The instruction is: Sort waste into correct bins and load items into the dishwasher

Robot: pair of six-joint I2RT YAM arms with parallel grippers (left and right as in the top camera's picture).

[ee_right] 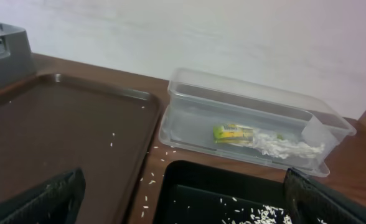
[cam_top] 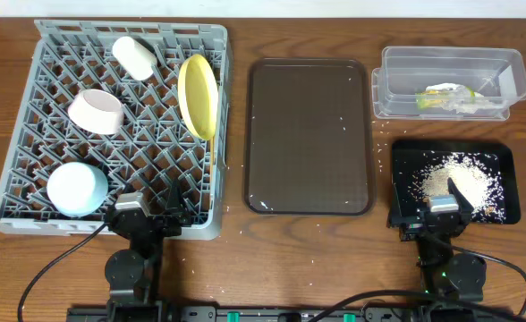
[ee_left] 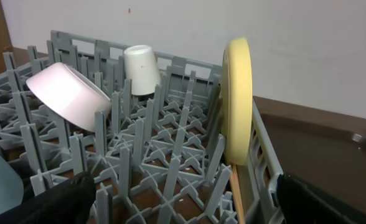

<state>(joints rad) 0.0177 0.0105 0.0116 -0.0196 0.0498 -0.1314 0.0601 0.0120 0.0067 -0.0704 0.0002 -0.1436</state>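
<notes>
The grey dish rack at the left holds a white cup, a white bowl, a light blue bowl and a pale yellow plate standing on edge. They also show in the left wrist view: cup, white bowl, plate. The clear tub holds the yellow-green wrapper and white paper wad. The black tray holds rice crumbs. My left gripper is open and empty at the rack's near edge. My right gripper is open and empty at the black tray's near edge.
A dark brown serving tray lies in the middle with a few rice grains on it. Loose grains lie on the wooden table between it and the black tray. A wooden chopstick leans inside the rack's right wall.
</notes>
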